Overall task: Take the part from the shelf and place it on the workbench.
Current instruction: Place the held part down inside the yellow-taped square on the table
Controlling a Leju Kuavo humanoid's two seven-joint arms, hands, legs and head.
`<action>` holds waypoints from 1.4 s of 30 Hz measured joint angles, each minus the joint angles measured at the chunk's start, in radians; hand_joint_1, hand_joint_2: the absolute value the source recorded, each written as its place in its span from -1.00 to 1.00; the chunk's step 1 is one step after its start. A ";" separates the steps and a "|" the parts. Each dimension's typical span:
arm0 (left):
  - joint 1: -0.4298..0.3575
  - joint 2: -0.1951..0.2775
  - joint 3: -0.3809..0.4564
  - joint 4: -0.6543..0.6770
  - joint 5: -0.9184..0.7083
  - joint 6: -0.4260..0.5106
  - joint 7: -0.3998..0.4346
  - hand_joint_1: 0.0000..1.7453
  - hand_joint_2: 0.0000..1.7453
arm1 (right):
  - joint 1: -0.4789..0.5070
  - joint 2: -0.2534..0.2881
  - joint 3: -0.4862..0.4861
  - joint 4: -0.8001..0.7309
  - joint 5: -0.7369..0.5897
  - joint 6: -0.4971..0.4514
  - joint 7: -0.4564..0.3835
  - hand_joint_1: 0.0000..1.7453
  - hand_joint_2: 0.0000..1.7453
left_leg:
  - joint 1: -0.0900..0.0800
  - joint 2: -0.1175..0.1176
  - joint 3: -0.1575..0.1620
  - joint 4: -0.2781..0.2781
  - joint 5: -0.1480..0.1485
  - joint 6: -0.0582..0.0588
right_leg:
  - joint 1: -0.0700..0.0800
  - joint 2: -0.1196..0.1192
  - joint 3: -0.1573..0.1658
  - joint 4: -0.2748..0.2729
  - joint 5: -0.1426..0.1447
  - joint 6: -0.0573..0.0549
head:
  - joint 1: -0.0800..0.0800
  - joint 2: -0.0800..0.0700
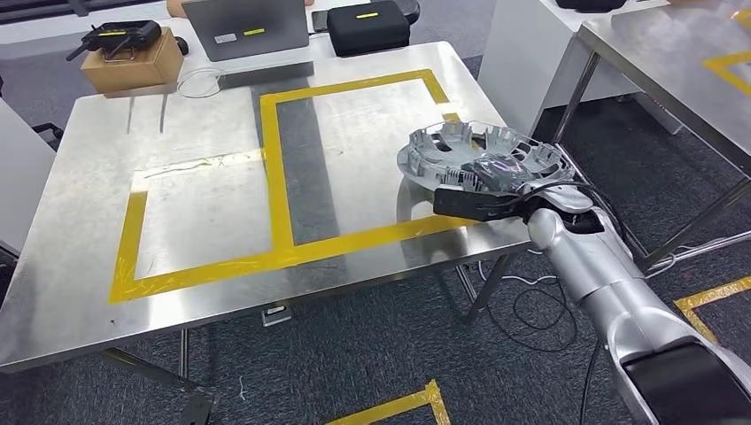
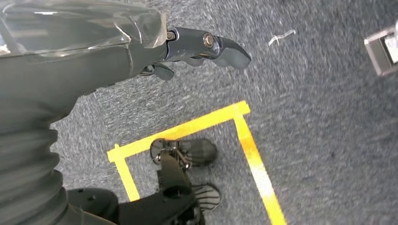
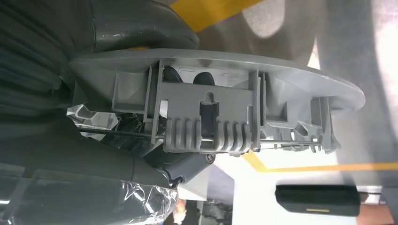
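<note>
Carpet (image 2: 319,122), grey, w/ yellow tape; left hand (image 2: 206,47) hangs above it, fingers curled in, holding nothing. Right hand (image 1: 496,199) at workbench (image 1: 204,221) near-right corner, fingers clamped on part (image 1: 483,150), a grey round ribbed piece over the tabletop edge. Far side: cardboard box (image 1: 133,64), laptop (image 1: 246,27), black case (image 1: 367,27).

Steel table (image 1: 212,292) on grey carpet (image 1: 354,363).
Yellow tape (image 1: 279,177) marked the table's top; beyond its far edge sat a laptop (image 1: 245,27), a black case (image 1: 367,27) and a cardboard box (image 1: 133,64).
</note>
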 joint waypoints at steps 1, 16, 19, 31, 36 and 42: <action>0.000 0.001 -0.004 0.001 0.004 0.002 -0.001 -1.00 1.00 | -0.011 0.009 0.012 0.009 0.001 -0.006 -0.007 1.00 1.00 | 0.002 0.000 -0.017 0.039 -0.025 -0.006 | -0.002 0.000 0.000 -0.001 0.001 -0.006 | 0.000 0.000; 0.007 0.012 -0.070 0.010 0.062 0.038 -0.025 -1.00 1.00 | 0.011 0.096 0.204 -0.127 -0.014 -0.172 -0.061 1.00 1.00 | -0.005 0.003 0.027 -0.050 0.026 0.038 | 0.018 0.000 -0.028 0.034 -0.016 0.001 | -0.001 0.000; 0.008 0.010 -0.078 0.010 0.081 0.048 -0.030 -1.00 1.00 | 0.027 0.095 0.222 -0.142 -0.008 -0.247 -0.076 1.00 1.00 | -0.004 0.003 0.027 -0.056 0.031 0.042 | 0.016 0.000 -0.121 0.223 -0.091 -0.004 | 0.000 0.000; 0.025 0.018 -0.122 0.013 0.153 0.056 -0.058 -1.00 1.00 | 0.039 0.098 0.292 -0.140 -0.063 -0.149 -0.042 1.00 1.00 | -0.002 -0.002 -0.001 0.006 -0.017 -0.003 | 0.002 -0.001 -0.006 -0.005 0.002 -0.005 | -0.002 0.000; 0.025 0.026 -0.143 0.016 0.185 0.062 -0.057 -1.00 1.00 | 0.009 0.103 0.309 -0.090 -0.053 -0.086 -0.002 1.00 1.00 | 0.006 -0.001 -0.130 0.271 -0.120 -0.021 | 0.003 -0.001 -0.002 -0.006 -0.001 -0.014 | -0.003 0.000; 0.024 0.030 -0.148 0.019 0.211 0.077 -0.059 -1.00 1.00 | -0.044 0.116 0.324 -0.002 -0.035 -0.080 0.035 1.00 1.00 | -0.001 -0.001 0.014 -0.023 0.006 -0.001 | 0.009 0.000 0.001 -0.006 0.001 -0.005 | -0.002 0.000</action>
